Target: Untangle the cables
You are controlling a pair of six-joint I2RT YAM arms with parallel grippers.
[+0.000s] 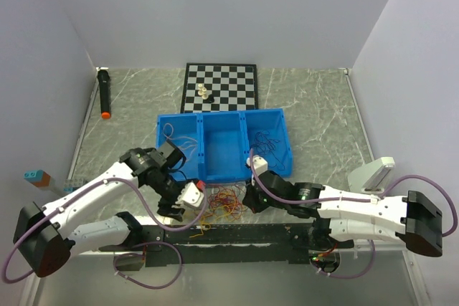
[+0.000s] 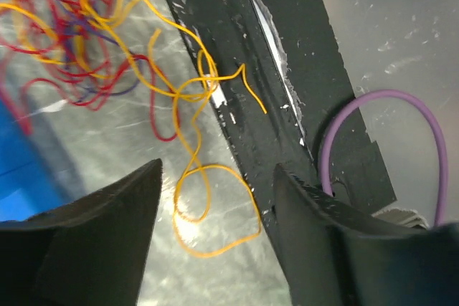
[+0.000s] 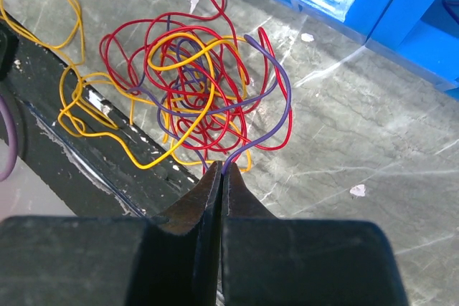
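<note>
A tangle of red, yellow and purple cables lies on the marble table just in front of the blue bin. In the right wrist view the red cable, yellow cable and purple cable are knotted together. My right gripper is shut on the purple cable's end at the tangle's near edge. My left gripper is open and empty, hovering over a loose yellow loop beside the tangle. In the top view the left gripper is left of the pile, the right gripper right of it.
A blue three-part bin holding more cables stands behind the tangle. A chessboard with pieces lies at the back. A black microphone lies at the far left. A black taped strip runs along the near edge.
</note>
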